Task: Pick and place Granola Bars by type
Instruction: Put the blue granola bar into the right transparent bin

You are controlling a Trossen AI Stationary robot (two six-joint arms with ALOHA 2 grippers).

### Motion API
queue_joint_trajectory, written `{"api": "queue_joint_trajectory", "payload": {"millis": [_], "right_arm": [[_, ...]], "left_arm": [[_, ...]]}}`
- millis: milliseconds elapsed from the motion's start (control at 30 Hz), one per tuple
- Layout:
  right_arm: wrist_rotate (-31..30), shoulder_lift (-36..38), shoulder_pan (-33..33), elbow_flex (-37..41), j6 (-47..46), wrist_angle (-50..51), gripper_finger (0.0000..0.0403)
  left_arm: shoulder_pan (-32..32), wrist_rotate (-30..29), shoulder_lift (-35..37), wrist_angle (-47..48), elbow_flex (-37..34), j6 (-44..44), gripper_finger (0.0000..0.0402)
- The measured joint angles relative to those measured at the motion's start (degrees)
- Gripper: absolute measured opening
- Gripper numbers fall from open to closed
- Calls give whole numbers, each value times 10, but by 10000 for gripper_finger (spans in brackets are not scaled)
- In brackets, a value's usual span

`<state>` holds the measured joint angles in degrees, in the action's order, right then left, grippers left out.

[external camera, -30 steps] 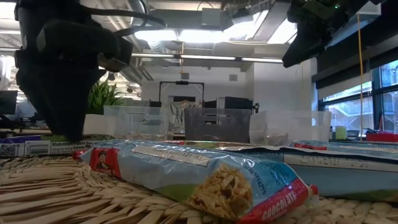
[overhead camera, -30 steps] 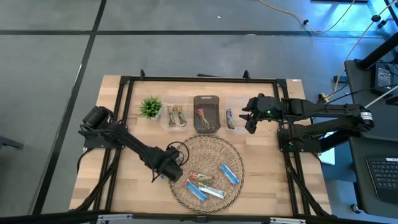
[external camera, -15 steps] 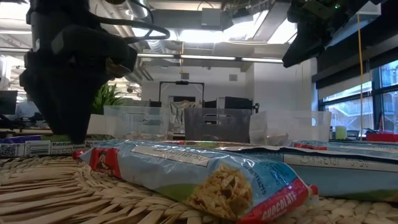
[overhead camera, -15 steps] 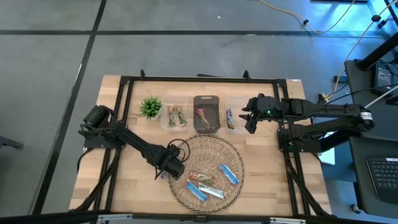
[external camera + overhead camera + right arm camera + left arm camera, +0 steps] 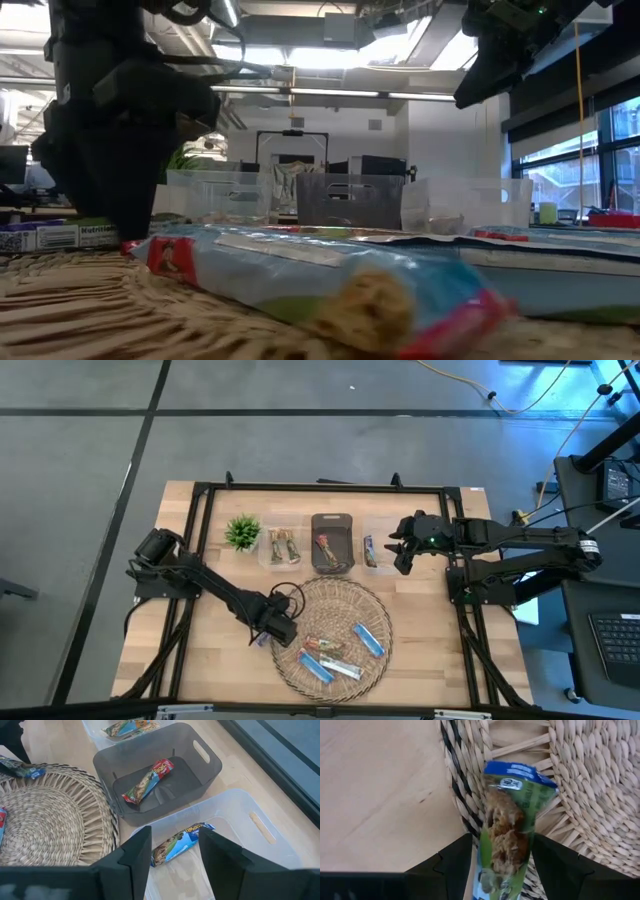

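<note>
A green-wrapped granola bar with a blue end (image 5: 509,827) lies across the left rim of the round wicker tray (image 5: 345,598). My left gripper (image 5: 502,870) points down over it, open, one finger on each side of the bar; whether they touch it I cannot tell. Several more bars, blue (image 5: 369,640) and red-multicolour (image 5: 325,647), lie on the tray. My right gripper (image 5: 400,552) hangs open and empty above the right clear bin (image 5: 260,827), which holds a blue bar (image 5: 181,841).
Along the far side stand a small green plant (image 5: 242,532), a clear bin with green-tan bars (image 5: 282,547) and a dark grey bin (image 5: 200,750) holding a red bar (image 5: 148,781). Bare wood lies left of the tray and along the near edge.
My left gripper has edged a little toward the table's right edge, over the tray's rim, and sunk slightly over the green bar. The gap between its fingers is the same. The bars have stayed where they were.
</note>
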<state>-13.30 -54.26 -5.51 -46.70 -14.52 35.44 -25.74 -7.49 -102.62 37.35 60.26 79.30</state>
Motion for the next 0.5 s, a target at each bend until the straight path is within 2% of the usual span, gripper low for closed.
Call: {"api": "queue_joint_trajectory", "payload": {"millis": [267, 500], "right_arm": [[0, 0, 0, 0, 0, 0, 166], [0, 0, 0, 0, 0, 0, 166]], "left_arm": [[0, -3, 0, -2, 0, -15, 191], [0, -4, 0, 5, -1, -21, 132]]}}
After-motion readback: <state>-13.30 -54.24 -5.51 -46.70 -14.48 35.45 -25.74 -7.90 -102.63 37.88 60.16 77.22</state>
